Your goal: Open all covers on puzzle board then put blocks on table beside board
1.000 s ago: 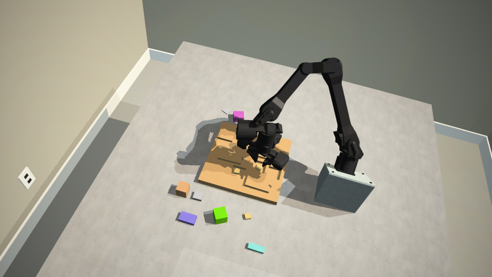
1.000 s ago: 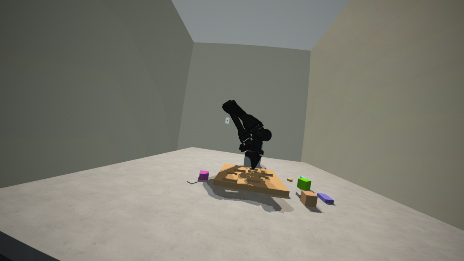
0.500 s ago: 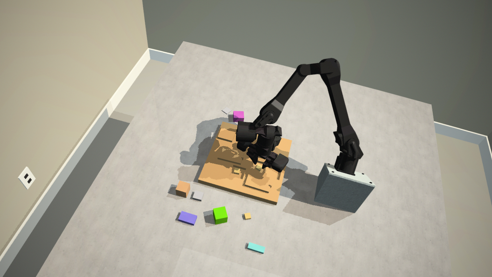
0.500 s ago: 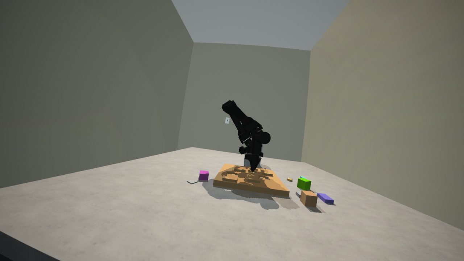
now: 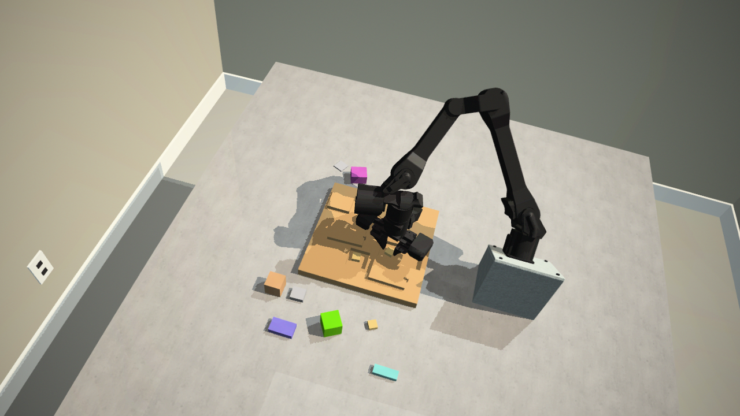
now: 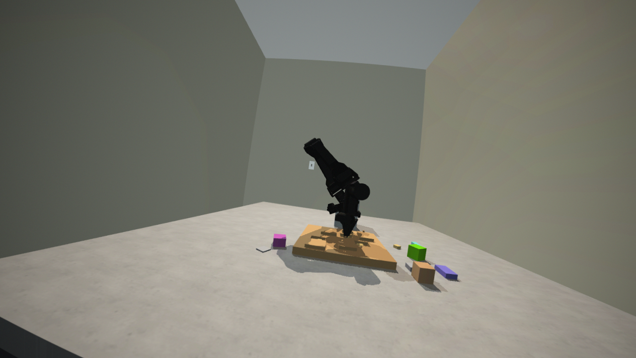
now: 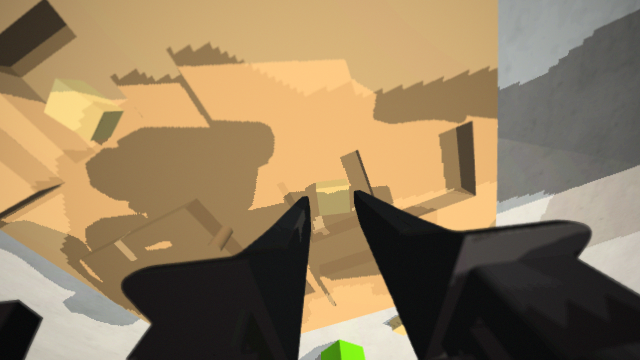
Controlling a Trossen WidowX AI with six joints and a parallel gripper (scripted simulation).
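Note:
The wooden puzzle board (image 5: pixel 320 263) (image 6: pixel 381 259) lies on the table, partly in the arm's shadow. A flat raised cover (image 5: pixel 341 200) (image 6: pixel 316 242) sits near its back left corner in the top view, and another (image 5: pixel 387 270) near the front right. A short pin (image 7: pixel 221 238) stands on a shaded panel. A pale yellow block (image 5: pixel 389 252) (image 7: pixel 333 199) sits in the board below my fingertips. A second yellow block (image 7: pixel 77 107) shows at the wrist view's left. My gripper (image 5: pixel 389 249) (image 6: pixel 347 234) (image 7: pixel 331 199) is part open and empty over the board; the arm hides the board's back middle.
On the table are a magenta block (image 5: pixel 358 174) (image 6: pixel 279 240), an orange block (image 5: pixel 274 283) (image 6: pixel 423 272), a purple block (image 5: pixel 281 327) (image 6: pixel 445 272), a green block (image 5: pixel 330 322) (image 6: pixel 416 251), a small yellow block (image 5: pixel 372 324), a teal bar (image 5: pixel 384 372) and a grey piece (image 5: pixel 296 294).

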